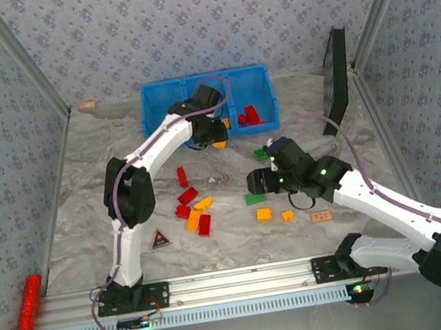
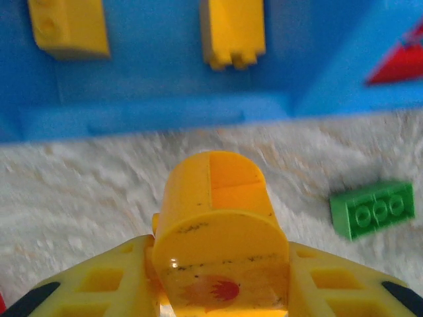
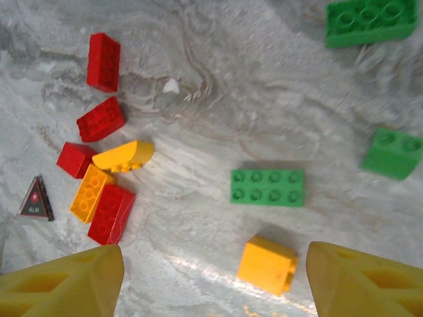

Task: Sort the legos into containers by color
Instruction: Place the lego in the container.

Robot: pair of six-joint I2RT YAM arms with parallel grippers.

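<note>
Yellow brick [image 2: 215,205] is pinched by left gripper [image 2: 221,272] at lower centre, faced toward the bin compartment [image 2: 165,115] above (two yellows [image 2: 69,30] lie inside, so colours match). Right gripper [image 3: 215,281] is held spread over an orange brick [image 3: 266,264], likely for pickup.

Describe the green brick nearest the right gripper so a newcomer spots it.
Start at the right gripper, open above the table. Just ahead lies the green brick, eight studs up. Unlike the other green bricks farther out, it sits next to the orange block.

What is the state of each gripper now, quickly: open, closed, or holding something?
Left gripper: closed on a yellow brick.
Right gripper: open, holding nothing.
</note>
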